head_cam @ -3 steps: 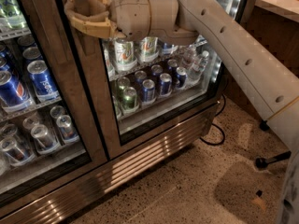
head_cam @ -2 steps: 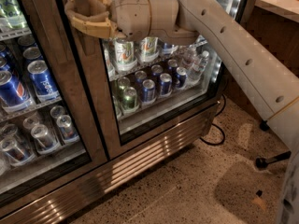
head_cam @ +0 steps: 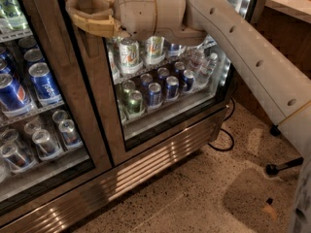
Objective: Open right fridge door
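The right fridge door [head_cam: 99, 115] is a glass pane in a dark brown frame, standing shut, with a white light strip down its right side. Soda cans [head_cam: 155, 93] and bottles fill the shelves behind the glass. My gripper [head_cam: 87, 11] is at the top of the view, on the door's left upright. Its tan fingers [head_cam: 92, 25] form a ring around the vertical handle bar there. My white arm [head_cam: 243, 47] crosses in front of the glass from the lower right.
The left door [head_cam: 63, 96] shows blue Pepsi cans [head_cam: 43, 84] behind its glass. A steel grille [head_cam: 146, 171] runs along the fridge base. A black cable [head_cam: 224, 140] loops on the speckled floor. A wooden counter [head_cam: 286, 18] stands at the right.
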`<state>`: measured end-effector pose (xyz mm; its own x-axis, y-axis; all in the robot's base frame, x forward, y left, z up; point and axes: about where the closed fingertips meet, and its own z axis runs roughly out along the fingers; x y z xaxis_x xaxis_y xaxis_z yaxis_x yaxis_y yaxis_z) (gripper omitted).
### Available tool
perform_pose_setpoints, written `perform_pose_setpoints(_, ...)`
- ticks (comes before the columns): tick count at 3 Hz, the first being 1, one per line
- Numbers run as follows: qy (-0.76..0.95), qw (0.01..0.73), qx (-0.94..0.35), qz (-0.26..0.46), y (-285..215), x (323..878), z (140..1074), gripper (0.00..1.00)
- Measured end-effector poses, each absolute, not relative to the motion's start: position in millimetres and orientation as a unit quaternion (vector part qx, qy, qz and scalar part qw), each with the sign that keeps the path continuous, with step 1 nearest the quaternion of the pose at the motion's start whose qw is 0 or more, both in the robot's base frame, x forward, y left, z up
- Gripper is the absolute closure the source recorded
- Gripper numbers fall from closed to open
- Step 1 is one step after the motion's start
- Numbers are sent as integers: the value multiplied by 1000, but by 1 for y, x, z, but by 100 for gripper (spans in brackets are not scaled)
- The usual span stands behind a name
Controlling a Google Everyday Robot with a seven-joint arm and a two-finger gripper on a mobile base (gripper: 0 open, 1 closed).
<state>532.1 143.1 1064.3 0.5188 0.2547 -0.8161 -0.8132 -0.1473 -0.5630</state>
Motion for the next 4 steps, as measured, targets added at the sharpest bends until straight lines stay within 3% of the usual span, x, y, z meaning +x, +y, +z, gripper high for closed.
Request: perform_pose_setpoints(4,220,617,-615,439,144,532,1071,100)
